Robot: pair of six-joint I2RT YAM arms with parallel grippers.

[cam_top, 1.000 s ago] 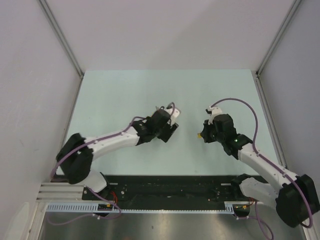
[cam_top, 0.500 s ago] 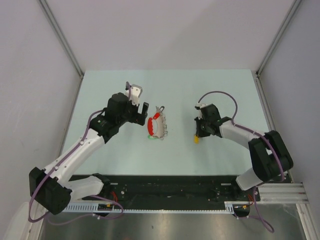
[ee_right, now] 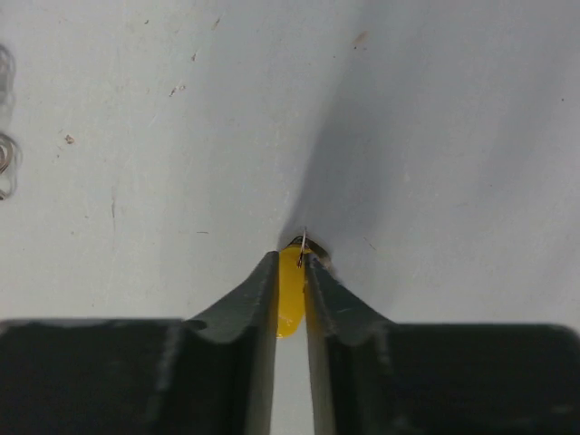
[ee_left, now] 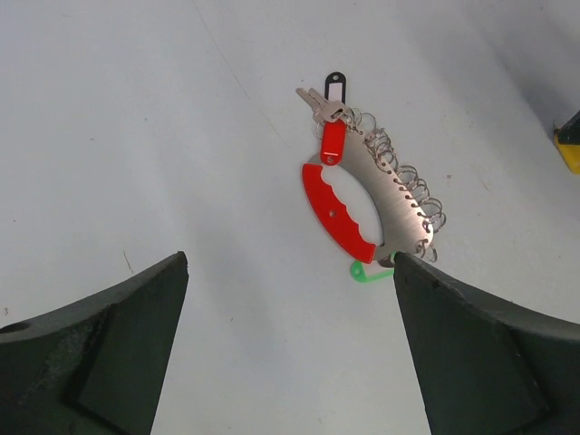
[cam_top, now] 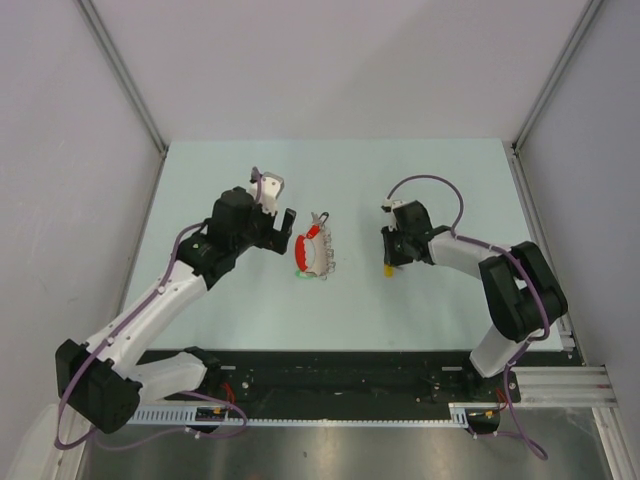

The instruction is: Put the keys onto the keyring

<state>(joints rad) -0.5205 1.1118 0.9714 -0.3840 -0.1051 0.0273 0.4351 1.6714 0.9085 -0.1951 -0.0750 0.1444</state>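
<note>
As the keyring (ee_left: 362, 213) lies flat on the pale table (cam_top: 220, 190), its red band and grey toothed tag are framed between the widely parted fingers (ee_left: 118, 353) of the left gripper (cam_top: 285, 232), which is poised just to the keyring's left with nothing in it. A red key (ee_left: 333, 142) and a black-rimmed label tag (ee_left: 335, 88) are seen at the keyring's end away from the arm bases, and a green key (ee_left: 367, 272) at its nearer end. Whether anything is written on the label cannot be told. The left arm is stretched diagonally from its base toward the keyring, wrist tilted down. Well to the keyring's right, the right arm is folded at the elbow, its forearm laid low toward the keyring. The right gripper (ee_right: 290, 258) is pointed at the table and just opening at the yellow-orange key (ee_right: 290, 294), whose tip is down at the surface.
</note>
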